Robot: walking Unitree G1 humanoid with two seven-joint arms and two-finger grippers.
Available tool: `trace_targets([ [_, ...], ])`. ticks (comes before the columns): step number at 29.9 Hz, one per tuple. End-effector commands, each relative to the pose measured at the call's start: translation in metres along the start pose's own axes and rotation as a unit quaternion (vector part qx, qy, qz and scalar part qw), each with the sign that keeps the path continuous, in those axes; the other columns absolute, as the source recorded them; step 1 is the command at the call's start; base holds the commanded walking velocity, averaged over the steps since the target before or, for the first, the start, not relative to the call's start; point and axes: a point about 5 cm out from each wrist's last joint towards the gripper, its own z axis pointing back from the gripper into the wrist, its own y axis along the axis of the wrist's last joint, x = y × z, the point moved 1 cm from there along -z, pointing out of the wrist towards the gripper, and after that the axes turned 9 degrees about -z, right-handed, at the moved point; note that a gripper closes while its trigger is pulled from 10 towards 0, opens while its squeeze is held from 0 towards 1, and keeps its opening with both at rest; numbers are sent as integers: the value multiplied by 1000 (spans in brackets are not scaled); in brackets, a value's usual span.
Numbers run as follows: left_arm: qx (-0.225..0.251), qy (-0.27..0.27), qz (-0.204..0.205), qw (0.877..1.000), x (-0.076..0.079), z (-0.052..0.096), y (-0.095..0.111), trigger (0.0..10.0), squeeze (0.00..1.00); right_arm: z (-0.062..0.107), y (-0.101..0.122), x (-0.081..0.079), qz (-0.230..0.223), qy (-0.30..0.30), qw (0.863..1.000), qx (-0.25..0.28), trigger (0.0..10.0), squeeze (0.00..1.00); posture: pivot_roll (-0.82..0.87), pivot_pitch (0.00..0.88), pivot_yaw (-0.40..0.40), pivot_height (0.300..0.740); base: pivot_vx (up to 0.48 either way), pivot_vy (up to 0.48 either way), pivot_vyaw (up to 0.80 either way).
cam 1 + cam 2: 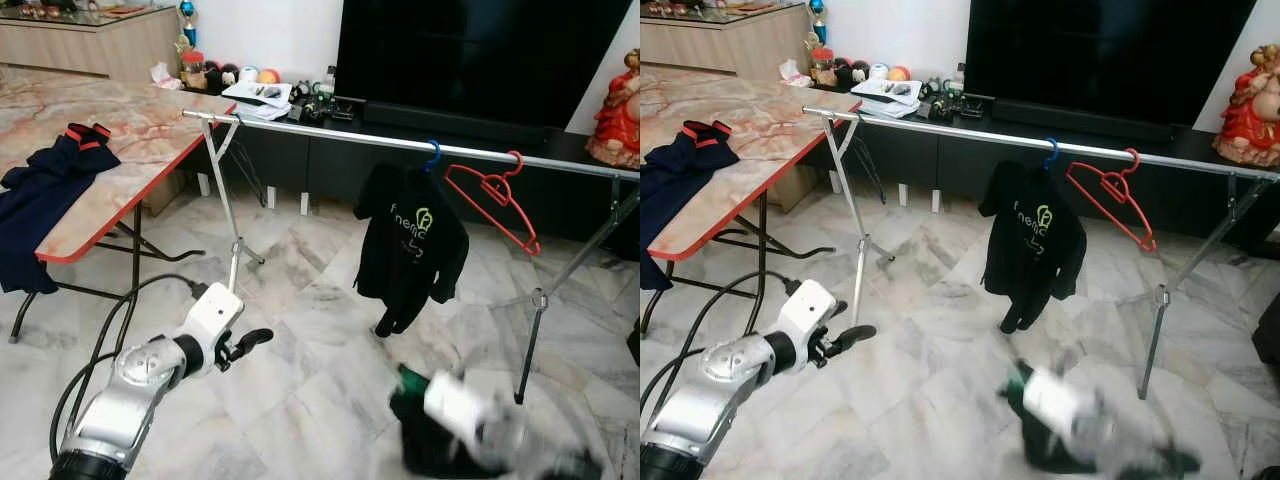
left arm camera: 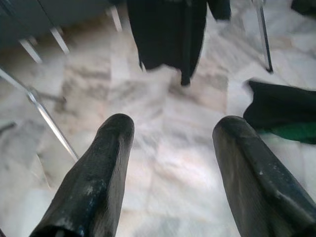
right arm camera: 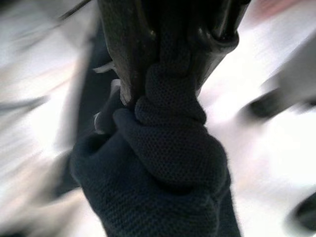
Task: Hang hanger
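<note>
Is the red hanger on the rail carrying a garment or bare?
Bare. The red hanger hangs tilted on the rail with its frame open, beside the black shirt on a blue hook.

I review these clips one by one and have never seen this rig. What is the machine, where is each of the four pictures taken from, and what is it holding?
It is a two-armed robot. Two pictures come from its head camera, two from cameras on its wrists.

Ahead stands a metal clothes rail carrying a black shirt on a blue hanger and an empty red hanger. A navy garment lies on the marble-topped table.

The left gripper is open and empty above the floor. The right gripper, blurred in the head views, is clamped on dark knitted fabric.
</note>
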Motion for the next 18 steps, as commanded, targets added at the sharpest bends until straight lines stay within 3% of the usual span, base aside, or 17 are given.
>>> trace_targets([
  [1, -8, -17, 0, 1000, 5, 0, -1, 10000, 0, 1, -5, 2, 12, 3, 1000, -22, 0, 0, 126, 27, -71, 740, 0, 0, 0],
  [3, -10, -26, 3, 1000, 8, 0, -2, 10000, 0, -1, -12, -6, 24, 18, 999, -38, 0, 0, 126, 30, -68, 740, 0, 0, 0],
  [4, -10, -28, 1, 1000, 8, 0, -2, 10000, 0, -1, -6, -2, 18, 1, 1000, -24, 0, 0, 125, 31, -66, 740, 0, 0, 0],
  [5, -11, -22, 1, 1000, 8, -1, -3, 10000, 0, 4, 19, 16, -55, -47, 996, 47, 0, 0, 121, 31, -65, 740, 0, 0, 0],
  [6, -11, -22, 1, 1000, 8, -1, -3, 10000, 0, 4, 19, 16, -55, -47, 996, 47, 0, 0, 121, 31, -65, 740, 0, 0, 0],
  [8, -11, -11, 0, 1000, 7, -2, -3, 10000, 0, 20, 56, 52, -158, -121, 968, 152, 0, 0, 120, 30, -66, 740, 0, 0, 0],
  [9, -11, -11, 0, 1000, 7, -2, -3, 10000, 0, 20, 56, 52, -158, -121, 968, 152, 0, 0, 120, 30, -66, 740, 0, 0, 0],
  [10, -11, -9, 0, 1000, 7, -3, -2, 10000, 0, 24, 62, 61, -174, -137, 960, 172, 0, 0, 120, 30, -66, 740, 0, 0, 0],
  [11, -11, -2, 0, 1000, 5, -3, -2, 10000, 0, 33, 68, 77, -190, -178, 947, 186, 0, 0, 120, 30, -66, 740, 0, 0, 0],
  [15, -16, 8, 2, 1000, 4, -4, -3, 10000, 0, 42, 72, 93, -179, -220, 939, 196, 0, 0, 120, 30, -68, 740, 0, 0, 0],
  [17, -22, 8, 6, 1000, 4, -3, -5, 10000, 0, 39, 70, 87, -159, -200, 949, 182, 0, 0, 121, 30, -69, 740, 0, 0, 0],
  [18, -25, 2, 5, 1000, 5, -3, -6, 10000, 0, 31, 65, 74, -111, -155, 970, 151, 0, 0, 123, 30, -67, 740, 0, 0, 0],
])
